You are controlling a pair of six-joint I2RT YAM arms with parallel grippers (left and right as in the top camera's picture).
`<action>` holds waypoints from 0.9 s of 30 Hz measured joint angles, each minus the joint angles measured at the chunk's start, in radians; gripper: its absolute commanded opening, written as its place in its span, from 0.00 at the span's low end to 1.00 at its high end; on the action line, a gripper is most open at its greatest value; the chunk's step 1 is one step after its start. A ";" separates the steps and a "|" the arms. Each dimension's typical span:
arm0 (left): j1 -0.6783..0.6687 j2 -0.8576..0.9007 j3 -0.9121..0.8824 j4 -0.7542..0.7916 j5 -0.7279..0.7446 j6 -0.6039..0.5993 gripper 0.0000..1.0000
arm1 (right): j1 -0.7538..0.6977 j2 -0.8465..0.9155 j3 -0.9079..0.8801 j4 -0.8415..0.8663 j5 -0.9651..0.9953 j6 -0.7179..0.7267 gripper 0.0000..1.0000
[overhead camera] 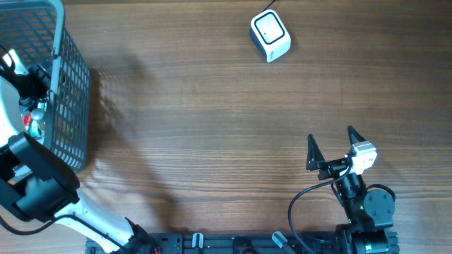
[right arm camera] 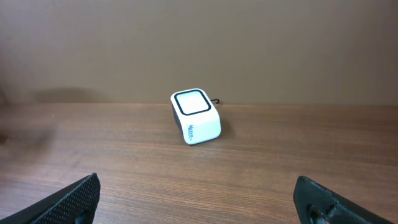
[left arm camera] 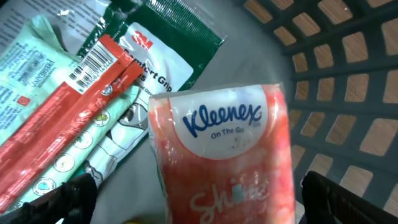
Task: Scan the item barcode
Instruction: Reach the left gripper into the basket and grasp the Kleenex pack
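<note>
Evidently a crowded pick: the left gripper point(left arm camera: 202, 202) hangs spread wide over the Kleenex pack point(left arm camera: 224, 155) inside the basket point(overhead camera: 70, 85) at nine o'clock on the table.
Its jaws stand apart, gripping nothing, with one finger on each side of the pack, which overlaps a green 3M bag point(left arm camera: 168, 37); a red-striped packet point(left arm camera: 68, 118) lies at ten o'clock of it. Closing here could pinch the bag as well, or squash the soft pack so it slips on the lift. No barcode shows on the pack, so it may reach the scanner point(overhead camera: 270, 35) at one o'clock facing wrongly. The right gripper point(overhead camera: 330, 135), at four o'clock, is likewise spread and empty.
</note>
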 measured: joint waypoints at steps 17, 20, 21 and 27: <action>-0.001 0.072 -0.002 -0.041 0.021 0.014 0.71 | 0.000 0.000 0.000 0.000 0.000 0.000 1.00; -0.001 0.074 -0.002 -0.048 0.021 0.014 0.69 | 0.000 0.000 0.000 0.000 0.000 0.000 1.00; -0.001 0.074 -0.002 -0.050 0.021 0.014 0.69 | 0.000 0.000 0.000 0.000 0.000 0.000 1.00; -0.001 0.074 -0.005 -0.048 0.010 0.014 0.67 | 0.000 0.000 0.000 0.000 0.000 0.000 1.00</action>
